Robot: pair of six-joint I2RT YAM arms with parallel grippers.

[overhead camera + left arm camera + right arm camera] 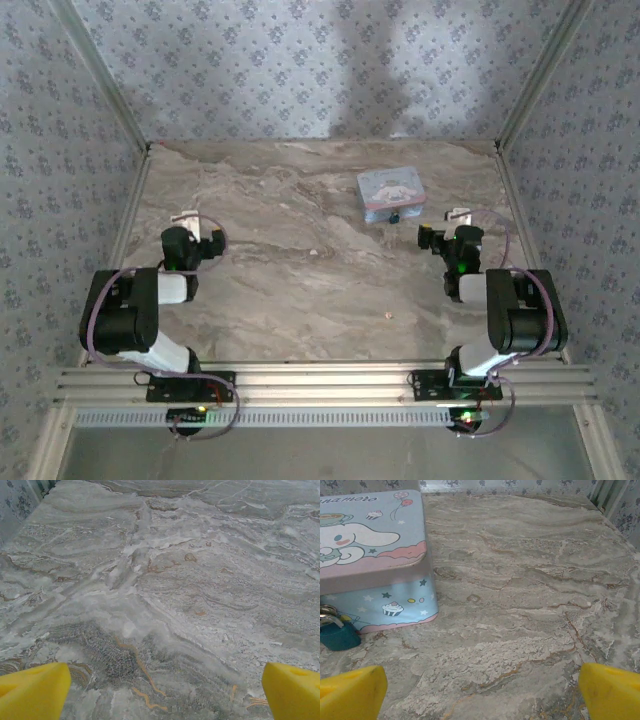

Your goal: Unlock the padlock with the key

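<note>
Opening step, I judge: left gripper (160, 692) and right gripper (480, 692) hover, jaws wide apart, empty. Padlock (338, 633) sits at the front middle of the cartoon-printed tin (375, 555); next, reach it.

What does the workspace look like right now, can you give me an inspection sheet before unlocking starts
Surface: marbled table, grey-brown.
Job's things: dark padlock at the near side of the light-blue cartoon tin.
Clutter: one tiny pale speck, too small to identify.
Grippers: left gripper open above the table; right gripper open, apart from the tin.
Cables: purple cables looped along both arms.
Surroundings: patterned walls; metal rail at the near edge.
</note>
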